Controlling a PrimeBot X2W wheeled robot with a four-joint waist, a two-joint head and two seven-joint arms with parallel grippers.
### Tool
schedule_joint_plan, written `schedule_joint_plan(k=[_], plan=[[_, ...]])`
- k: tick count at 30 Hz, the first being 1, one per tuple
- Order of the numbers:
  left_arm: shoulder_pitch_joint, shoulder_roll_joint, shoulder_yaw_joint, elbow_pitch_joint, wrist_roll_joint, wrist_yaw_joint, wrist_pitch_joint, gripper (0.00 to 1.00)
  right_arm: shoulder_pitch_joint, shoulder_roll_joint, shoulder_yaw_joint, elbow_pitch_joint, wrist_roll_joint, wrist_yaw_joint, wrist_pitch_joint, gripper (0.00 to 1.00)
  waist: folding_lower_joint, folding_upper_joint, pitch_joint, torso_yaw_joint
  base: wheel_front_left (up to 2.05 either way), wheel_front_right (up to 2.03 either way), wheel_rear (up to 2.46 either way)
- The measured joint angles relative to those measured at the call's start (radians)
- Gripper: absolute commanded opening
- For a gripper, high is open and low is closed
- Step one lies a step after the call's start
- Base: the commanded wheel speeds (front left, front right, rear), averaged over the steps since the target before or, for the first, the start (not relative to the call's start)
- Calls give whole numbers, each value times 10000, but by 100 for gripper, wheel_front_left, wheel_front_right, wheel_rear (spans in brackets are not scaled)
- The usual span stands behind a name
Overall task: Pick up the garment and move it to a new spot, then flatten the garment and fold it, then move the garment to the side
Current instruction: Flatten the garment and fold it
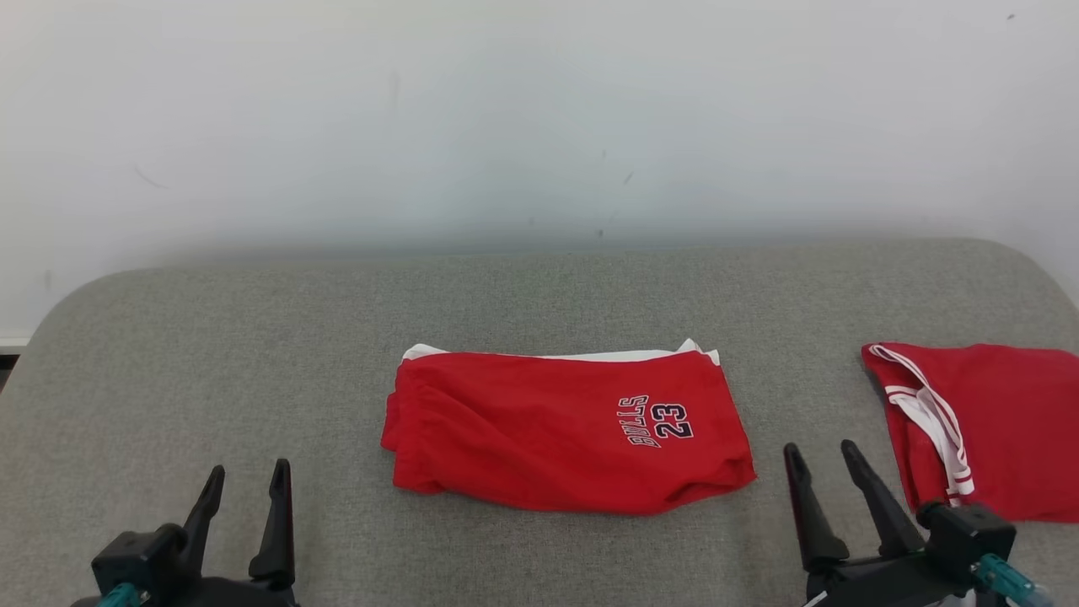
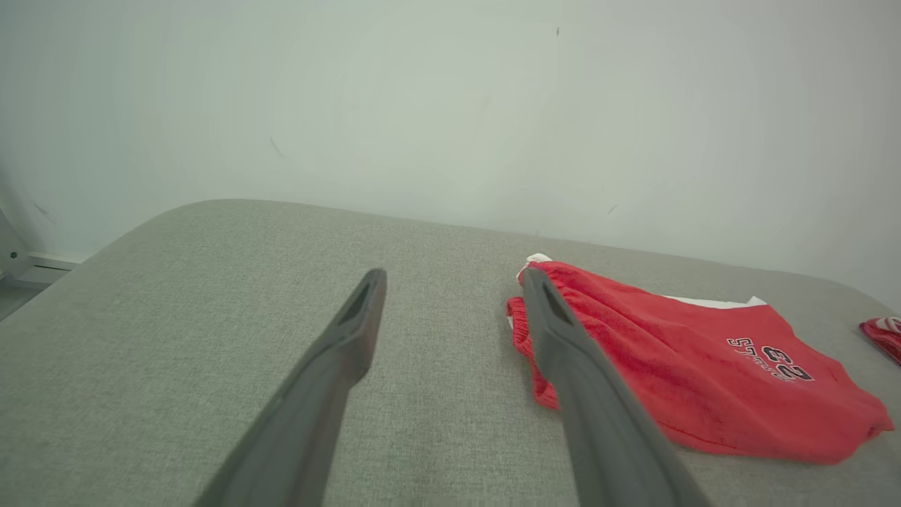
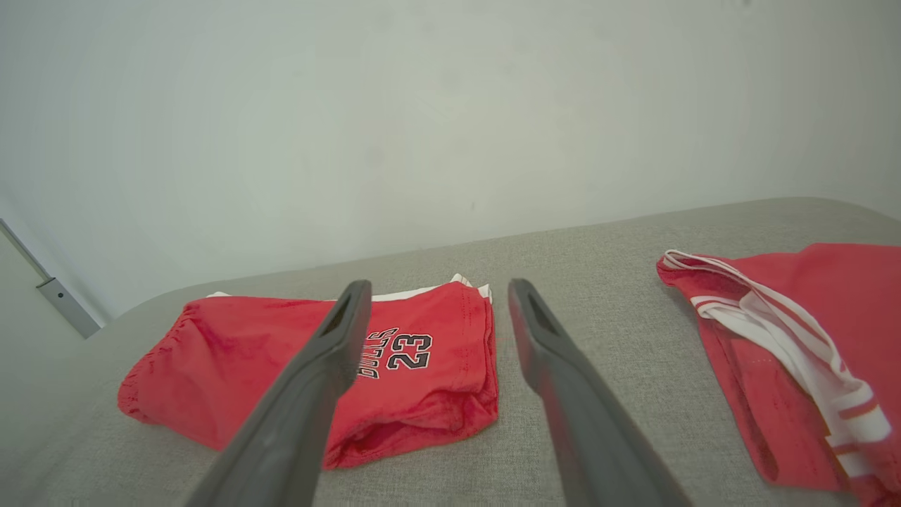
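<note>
A folded pair of red shorts, the garment (image 1: 565, 430), lies in the middle of the grey padded table, printed "BULLS 23", with white trim along its far edge. It shows as the garment (image 2: 676, 366) in the left wrist view and the garment (image 3: 394, 366) in the right wrist view. My left gripper (image 1: 244, 480) rests open at the lower left, well left of the shorts, holding nothing. My right gripper (image 1: 822, 459) stands open at the lower right, just right of the shorts' near corner, also holding nothing.
A second red garment with white stripes (image 1: 986, 421) lies at the table's right edge, close beside my right gripper. The grey table (image 1: 253, 337) has rounded far corners and meets a white wall behind. Bare cloth stretches left of the shorts.
</note>
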Motion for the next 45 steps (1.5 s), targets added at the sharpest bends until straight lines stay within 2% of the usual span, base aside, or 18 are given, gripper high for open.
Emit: schedule_joint_plan(k=[7, 17, 34, 38, 45], plan=[[312, 107, 322, 111, -169, -230, -58, 100, -7, -2, 366, 157, -201, 0, -92, 100, 0, 0, 67, 84, 0, 0, 0], [548, -165, 767, -31, -119, -244, -90, 100, -38, 0, 345, 295, -171, 0, -136, 100, 0, 0, 85, 265, 0, 0, 0], [616, -332, 823, -17, 215, -428, -92, 100, -88, 2, 234, 341, -111, 0, 148, 100, 0, 0, 154, 357, 0, 0, 0], [611, -330, 819, -13, 242, -443, -92, 100, -277, 2, -186, 420, -307, 0, 991, 100, 0, 0, 185, 356, 0, 0, 0], [596, -336, 780, -36, 280, -487, -92, 100, -1354, 6, -1189, 449, -581, 0, 3956, 100, 0, 0, 247, 337, 0, 0, 0]])
